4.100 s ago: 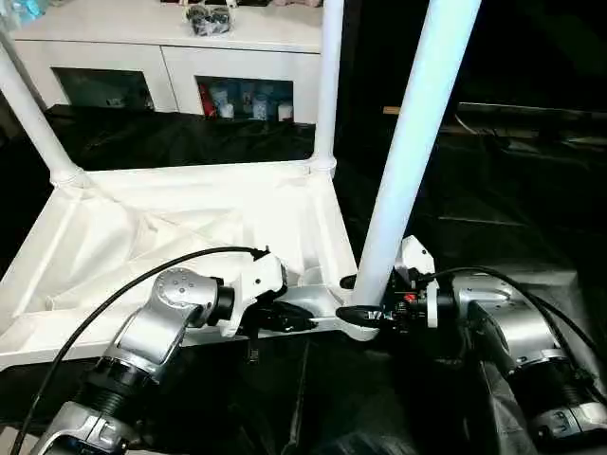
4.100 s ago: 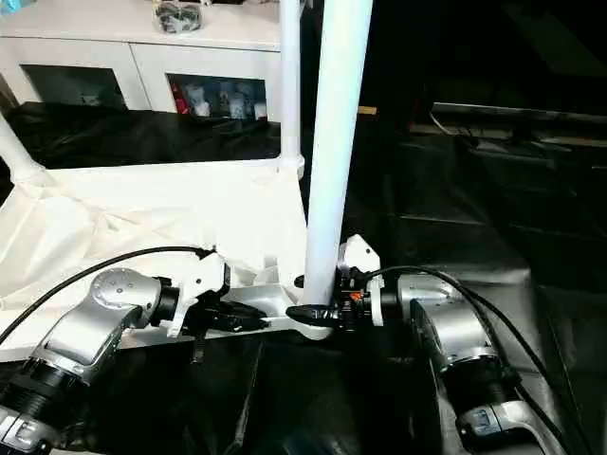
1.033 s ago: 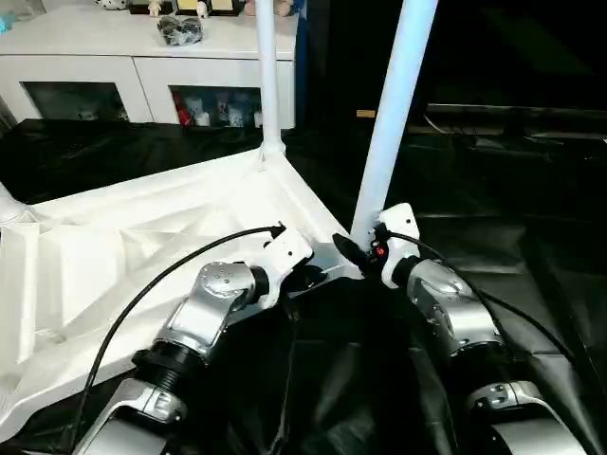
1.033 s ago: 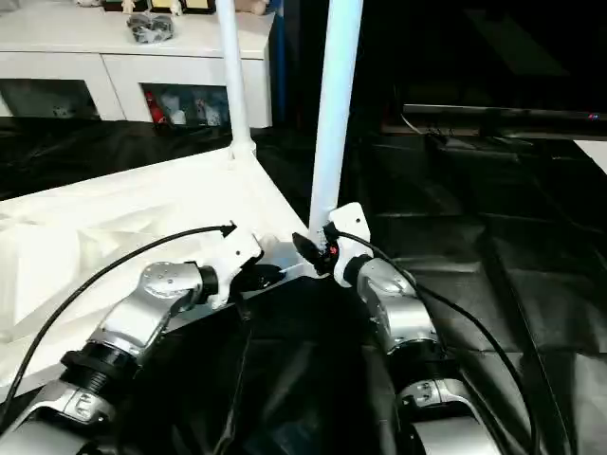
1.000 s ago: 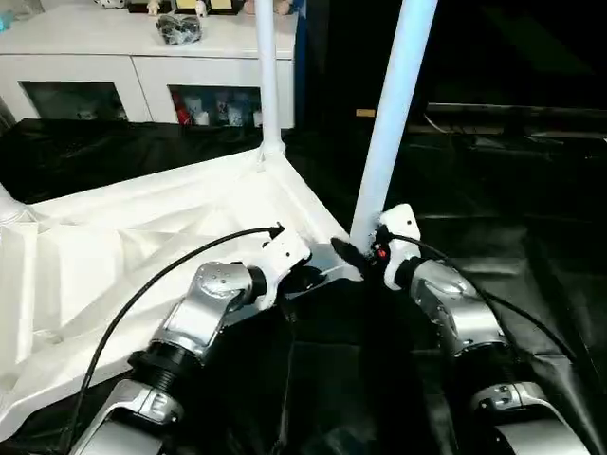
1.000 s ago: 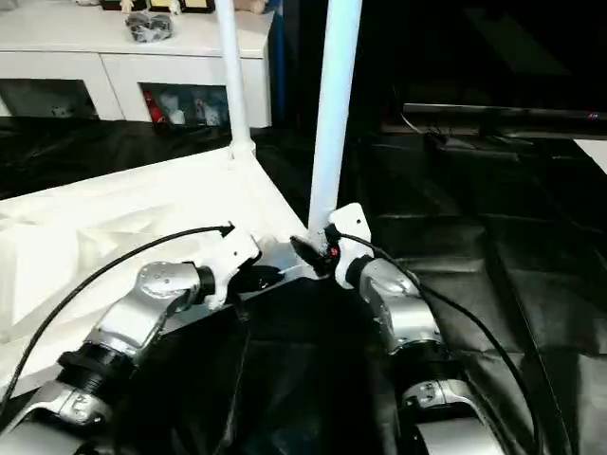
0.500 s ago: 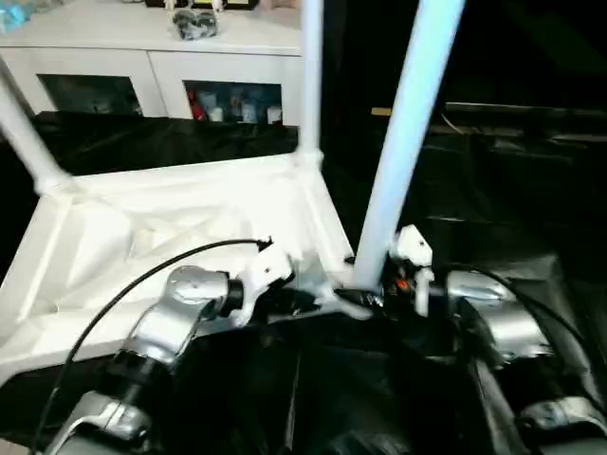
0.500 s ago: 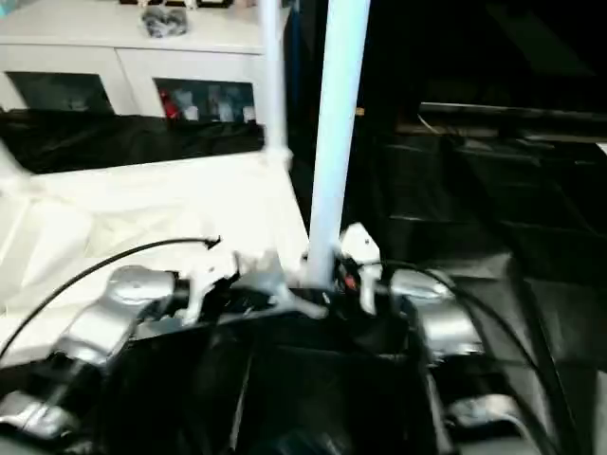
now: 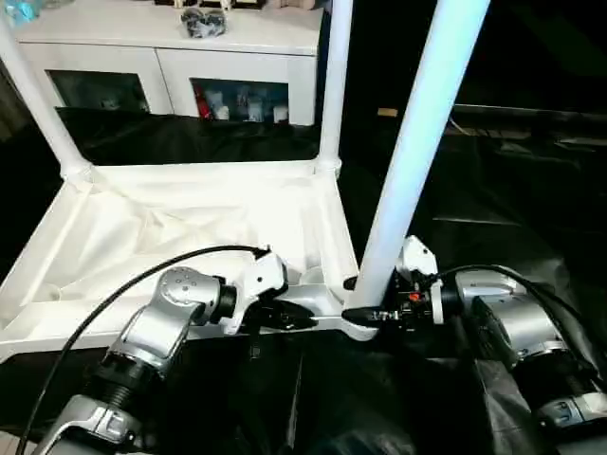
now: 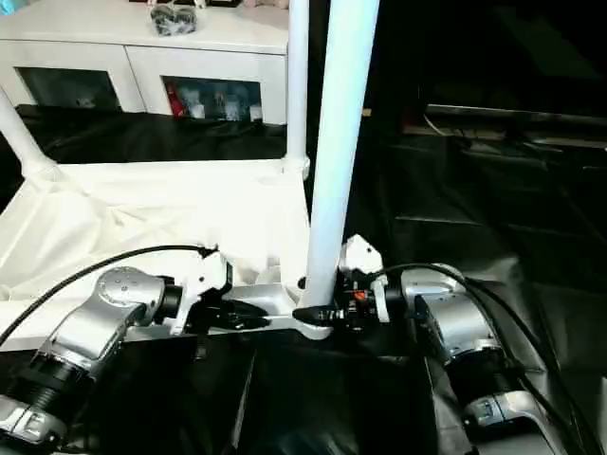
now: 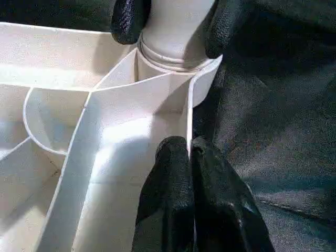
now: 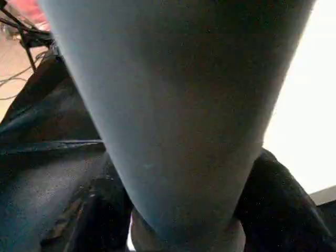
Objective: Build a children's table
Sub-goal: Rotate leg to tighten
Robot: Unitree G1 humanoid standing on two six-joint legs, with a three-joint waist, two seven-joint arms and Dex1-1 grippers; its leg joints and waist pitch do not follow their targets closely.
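The children's table top [image 9: 171, 237] lies upside down on the black cover, ribbed side up. Three white legs stand in its corner sockets: far left [image 9: 33, 95], far right [image 9: 332, 85] and near right [image 9: 417, 142]. My left gripper [image 9: 299, 318] is shut on the thin near rim beside the near right socket; the left wrist view shows its fingertips [image 11: 173, 157] pinching that wall. My right gripper [image 9: 365, 313] clasps the base of the near right leg just above the socket [image 9: 356, 327], one black finger [image 11: 128, 18] on each side. The right wrist view looks down that leg [image 12: 178, 115].
The black-covered table [image 9: 493, 209] stretches to the right and front of the top. A white cabinet with glass doors [image 9: 171, 57] stands behind, small items [image 9: 204, 19] on top. My silver forearms cross the near edge.
The whole view has hardly shifted, so the camera barely moved. My right gripper's fingers have drawn in against the near right leg's base. The left gripper keeps its pinch on the rim.
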